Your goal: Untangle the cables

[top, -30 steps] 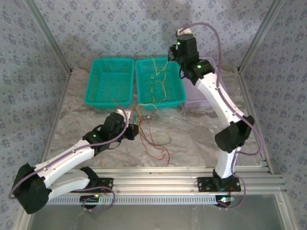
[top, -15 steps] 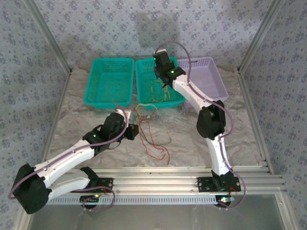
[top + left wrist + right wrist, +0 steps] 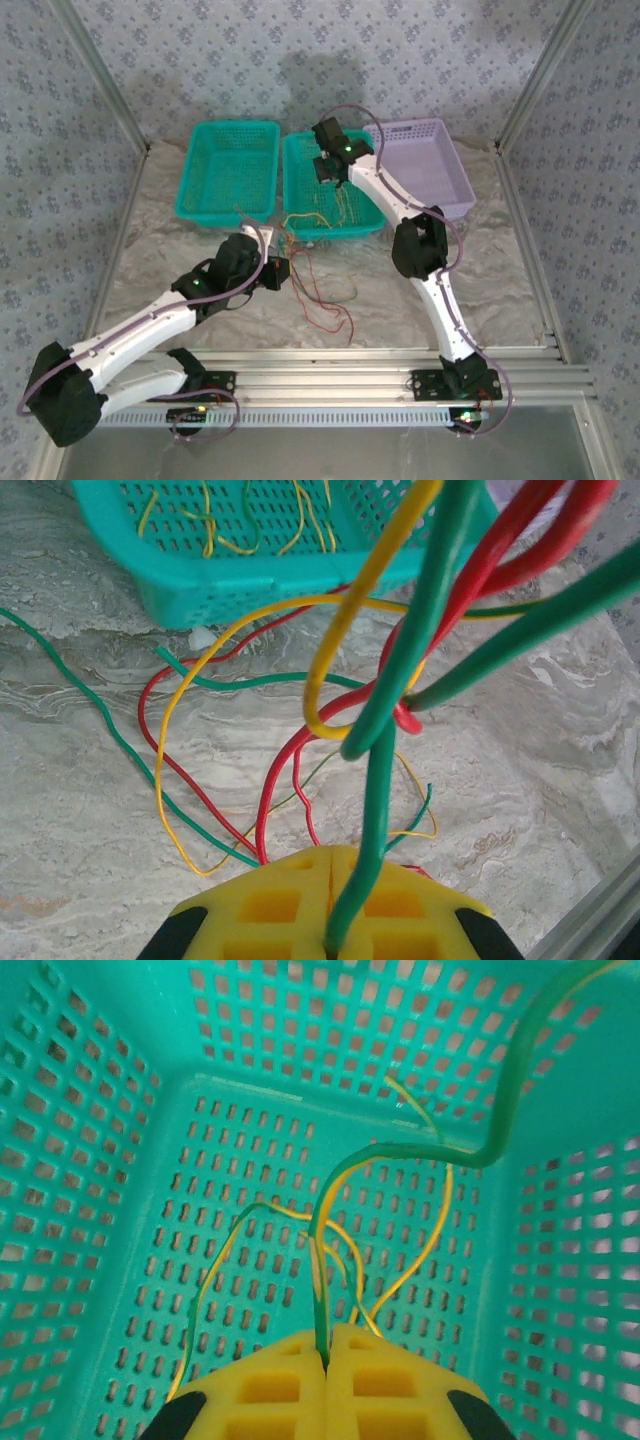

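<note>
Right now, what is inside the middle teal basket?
Thin yellow and green cables lie in the basket, one green held by the right gripper. Its arm covers part.

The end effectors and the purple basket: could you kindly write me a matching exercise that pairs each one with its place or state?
Things:
1. left end effector
2. right end effector
3. purple basket

Places or states:
A. at the right end of the basket row
B. shut on a green cable, over the table
C. shut on thin cables, inside a teal basket

Pairs: 1-B; 2-C; 3-A
</note>
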Controlling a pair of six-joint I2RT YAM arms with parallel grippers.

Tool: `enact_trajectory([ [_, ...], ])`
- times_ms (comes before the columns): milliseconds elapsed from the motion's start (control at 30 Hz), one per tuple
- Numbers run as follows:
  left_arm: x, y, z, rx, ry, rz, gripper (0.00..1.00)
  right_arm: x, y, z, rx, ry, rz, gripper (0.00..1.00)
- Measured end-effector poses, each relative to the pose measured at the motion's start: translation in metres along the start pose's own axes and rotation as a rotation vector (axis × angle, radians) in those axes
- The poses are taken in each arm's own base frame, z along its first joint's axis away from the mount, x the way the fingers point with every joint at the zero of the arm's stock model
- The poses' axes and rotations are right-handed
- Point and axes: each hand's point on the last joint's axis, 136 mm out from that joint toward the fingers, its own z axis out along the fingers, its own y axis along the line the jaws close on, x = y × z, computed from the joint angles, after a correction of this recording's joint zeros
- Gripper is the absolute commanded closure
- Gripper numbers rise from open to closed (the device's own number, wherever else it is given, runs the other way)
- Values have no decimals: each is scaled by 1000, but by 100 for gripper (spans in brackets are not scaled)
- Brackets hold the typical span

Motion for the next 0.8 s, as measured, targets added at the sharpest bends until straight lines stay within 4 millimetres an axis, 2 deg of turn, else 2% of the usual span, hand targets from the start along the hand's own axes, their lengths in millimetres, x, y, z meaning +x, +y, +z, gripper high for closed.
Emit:
enact_trajectory([
  [233,0,0,-1,0,0,0,100,15,-1,2,-50,70,51,58],
  [400,1,0,-1,-2,3,-1,100,8,0,-6,-67,56,51,46],
  [467,1,0,-1,-2,4,-1,100,0,0,-16,-74,34,53,42],
  [600,-3,-2,-3,1,-2,0,100,-21,-5,-52,-84,-29,49,37],
  [700,-7,-5,-4,7,-11,1,100,-39,-11,-93,-94,-99,56,31],
  [800,-9,-6,-5,10,-16,1,100,-52,-17,-129,-102,-161,62,31],
])
